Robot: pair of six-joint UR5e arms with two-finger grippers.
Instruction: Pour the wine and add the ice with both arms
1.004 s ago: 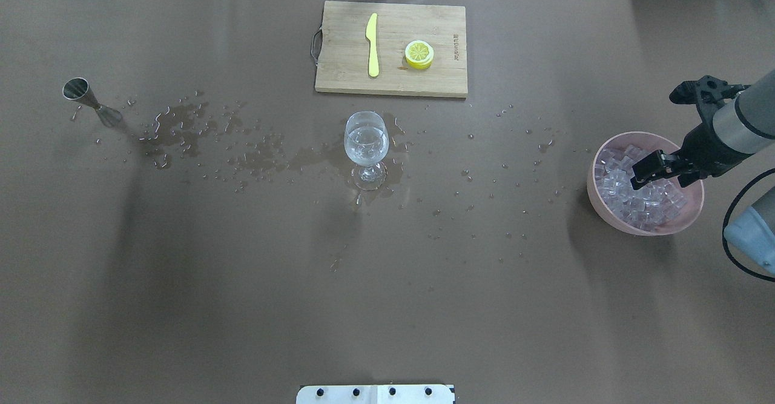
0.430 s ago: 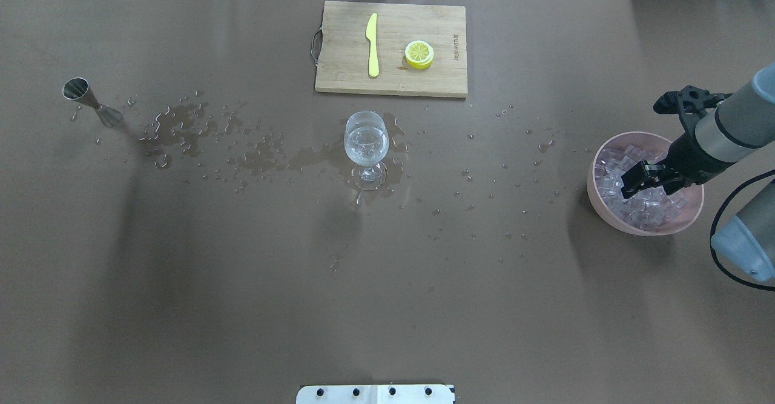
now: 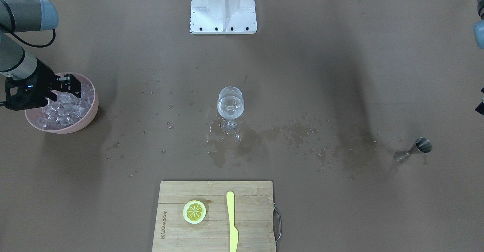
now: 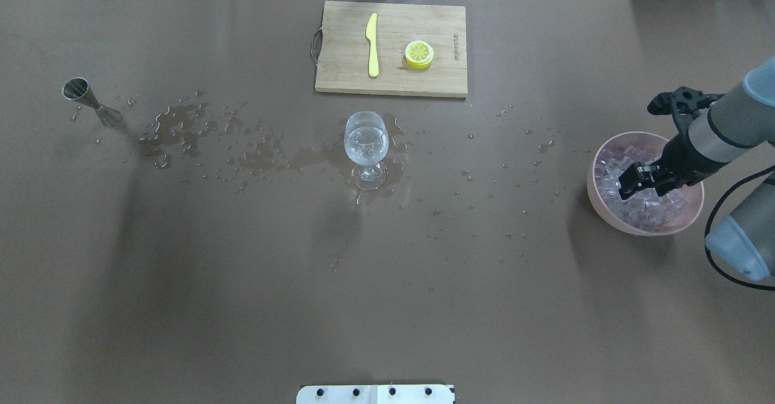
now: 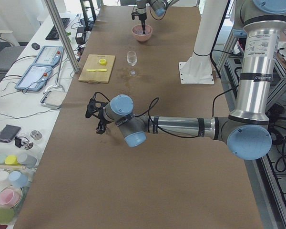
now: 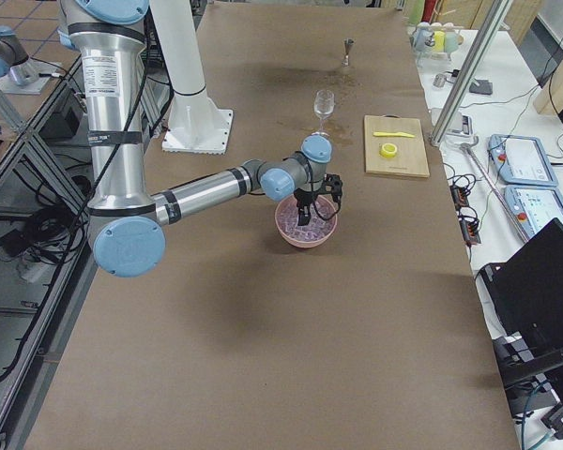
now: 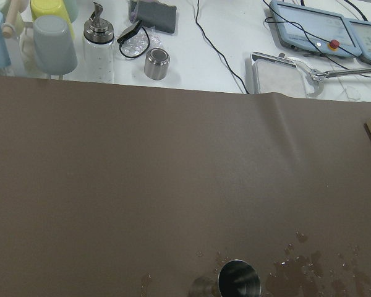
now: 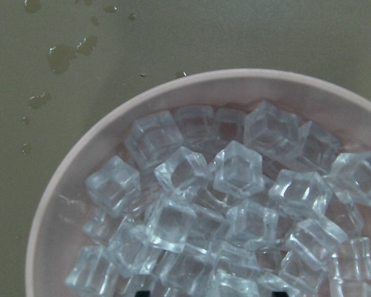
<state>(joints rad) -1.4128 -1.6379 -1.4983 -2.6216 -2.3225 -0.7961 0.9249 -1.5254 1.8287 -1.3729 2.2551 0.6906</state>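
Matte brown table cover (image 4: 387, 295), smooth and even.

Far left: a polished steel jigger (image 4: 91, 101), two cones joined at a narrow waist, its open mouth showing. Black left gripper (image 5: 100, 125) high above the table; cannot tell whether spread or pressed together.

Right of that: a ragged wet spill (image 4: 181, 125), with beaded droplets trailing toward mid-table.

Centre: a rounded clear wine glass (image 4: 366, 140) on a short stem, upright in the puddle, with the wine (image 4: 365, 152) colourless in its lower bowl.

Farther off: a rectangular bamboo cutting board (image 4: 345, 80) with a metal handle loop, bearing a flat yellow plastic knife (image 4: 372, 45) and a round lemon slice (image 4: 419, 54).

Far right: a round pink bowl (image 4: 593, 201) heaped with the ice (image 8: 238, 170), glassy cubes with soft whitish edges. Black right gripper (image 4: 626, 187) reaching down inside the rim, fingers spread, tips at the cubes.
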